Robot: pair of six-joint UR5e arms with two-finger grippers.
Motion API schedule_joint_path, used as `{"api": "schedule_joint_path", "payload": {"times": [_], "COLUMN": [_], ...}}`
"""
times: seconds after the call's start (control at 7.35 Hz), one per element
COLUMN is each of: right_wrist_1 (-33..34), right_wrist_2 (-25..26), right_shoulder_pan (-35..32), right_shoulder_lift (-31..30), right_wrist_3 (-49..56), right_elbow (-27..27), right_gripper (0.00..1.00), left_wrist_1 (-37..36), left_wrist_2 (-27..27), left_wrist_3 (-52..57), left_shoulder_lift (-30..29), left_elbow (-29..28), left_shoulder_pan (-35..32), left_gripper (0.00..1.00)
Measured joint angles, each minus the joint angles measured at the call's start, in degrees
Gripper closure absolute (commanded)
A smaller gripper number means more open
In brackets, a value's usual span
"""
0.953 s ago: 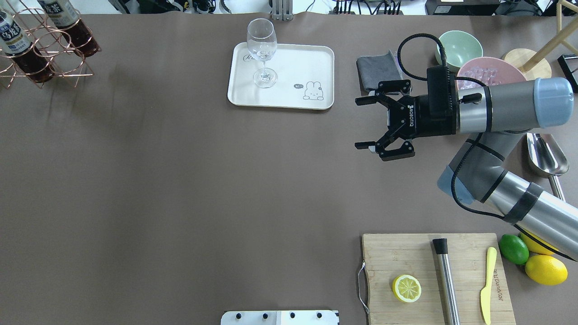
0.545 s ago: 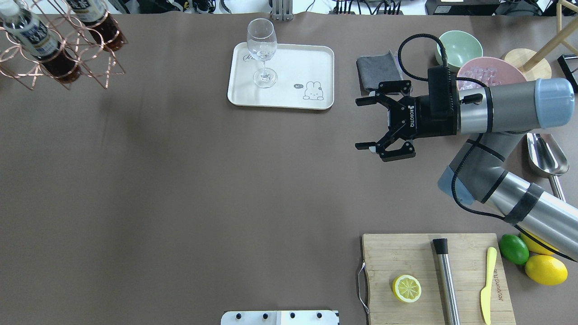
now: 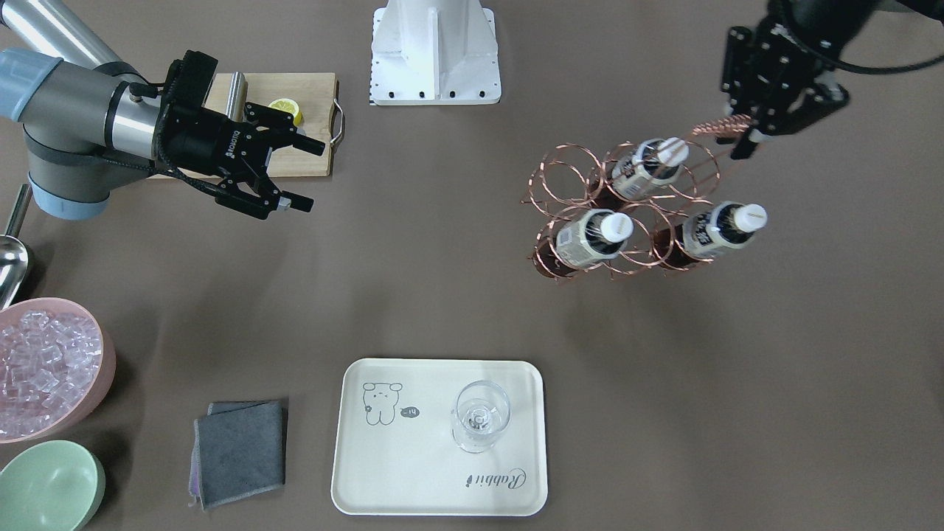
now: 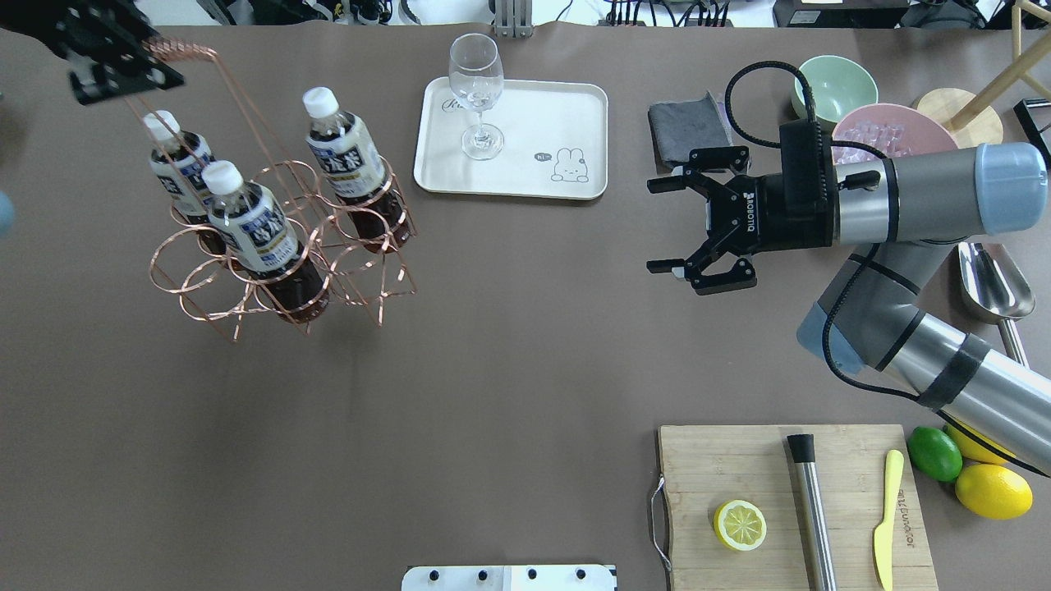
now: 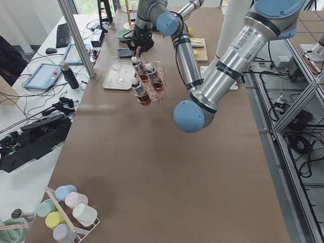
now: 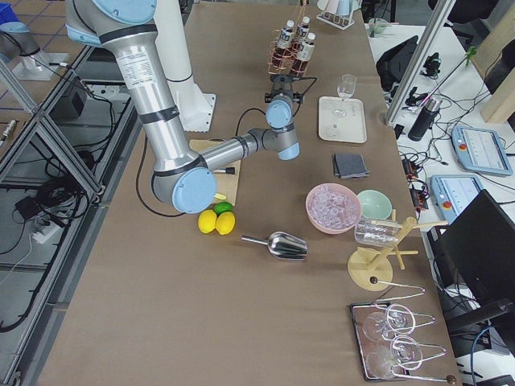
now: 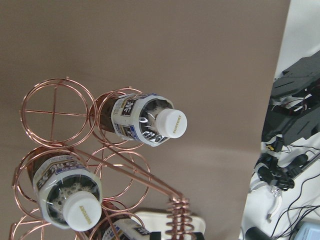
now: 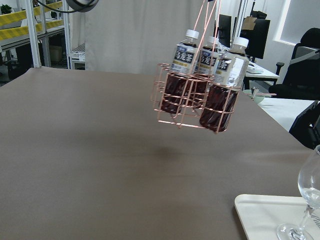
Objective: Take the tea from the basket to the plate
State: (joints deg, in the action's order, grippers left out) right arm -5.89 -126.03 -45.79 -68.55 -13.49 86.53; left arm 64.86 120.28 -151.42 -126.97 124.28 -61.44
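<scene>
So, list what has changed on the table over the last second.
The basket, hanging tilted from the left gripper by its coiled handle, moved from the far-left corner toward the plate, carrying three tea bottles along. Nothing was grasped or released in view. The right gripper stays open in place; the wine glass on the plate is unmoved.

The left gripper [image 4: 123, 74] hung raised, well off the plate's [image 4: 525, 123] left side, jaws clamped on the basket's [image 4: 193, 51] handle. The right gripper [image 4: 661, 223] lay level near the plate's right side, jaws spread wide.
</scene>
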Motion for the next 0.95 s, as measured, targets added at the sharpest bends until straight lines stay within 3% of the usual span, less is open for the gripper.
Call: {"api": "schedule_joint_path", "payload": {"times": [0.27,0.54,0.95], "right_wrist_1": [-0.04,-0.02,-0.08], "right_wrist_2": [0.00,0.07,0.01], "right_shoulder_pan": [0.00,0.00,-0.03], "right_shoulder_lift": [0.00,0.12,-0.22], "right_wrist_3": [0.01,0.04,0.04], "right_elbow": [0.08,0.07,0.05], "right_gripper": [0.01,0.01,0.01], "left_wrist_1": [-9.32,-10.78,-9.31], "left_wrist_2": [-8.57,-13.79,-16.16], "left_wrist_3": [-9.25,-12.27,-12.63], "left_shoulder_lift": [-11.53,-18.72,-23.62], "left_elbow": [1.01,-4.42,-12.04], "left_shoulder_pan": [12.85,21.49,25.95], "left_gripper": [1.00,1.00,1.00]}}
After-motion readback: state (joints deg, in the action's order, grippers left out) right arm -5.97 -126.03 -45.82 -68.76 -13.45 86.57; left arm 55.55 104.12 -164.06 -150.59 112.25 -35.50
